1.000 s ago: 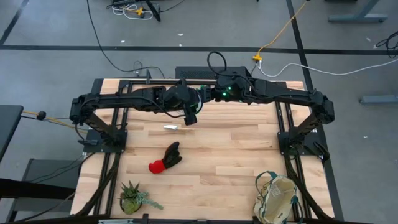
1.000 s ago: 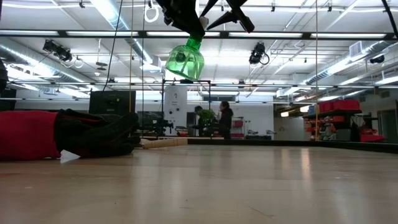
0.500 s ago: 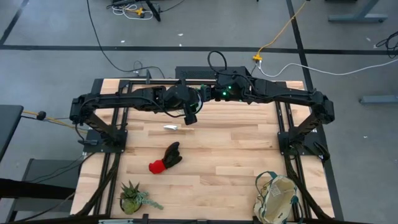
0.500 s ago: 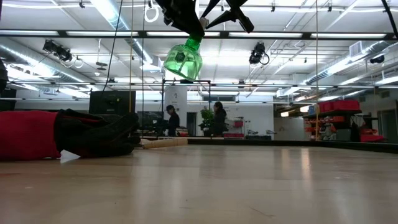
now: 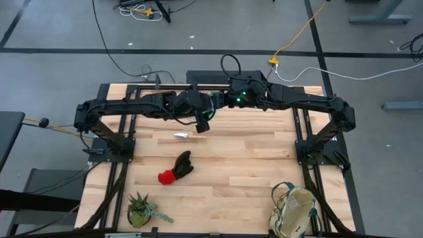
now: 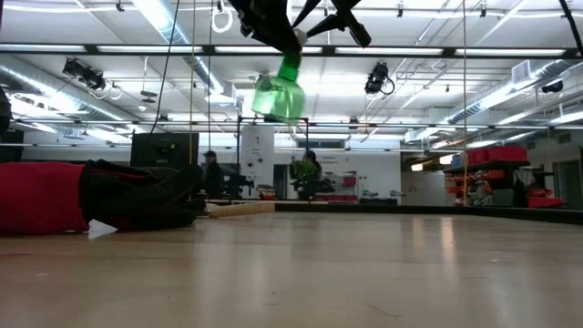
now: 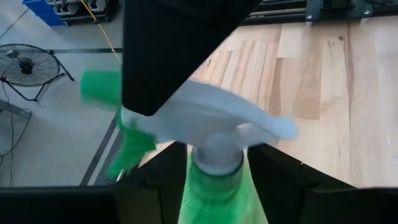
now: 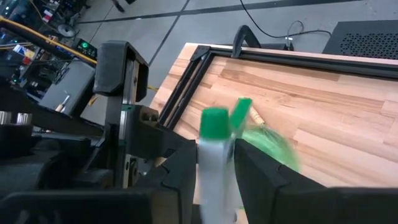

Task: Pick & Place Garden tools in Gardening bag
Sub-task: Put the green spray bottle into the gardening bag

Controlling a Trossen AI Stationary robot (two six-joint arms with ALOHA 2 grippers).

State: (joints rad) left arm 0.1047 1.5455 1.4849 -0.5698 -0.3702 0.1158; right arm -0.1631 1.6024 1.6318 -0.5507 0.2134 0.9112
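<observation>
I see both grippers meet high over the tabletop's far edge. The right gripper's jaws clamp the green sprayer's white head; the left gripper's jaws straddle its neck, contact unclear. Open tabletop lies below; the gardening bag sits well apart.

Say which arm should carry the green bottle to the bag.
Right. The bag sits at the table's right edge, that arm's side, and the right gripper pinches the white head of the spray bottle.
</observation>
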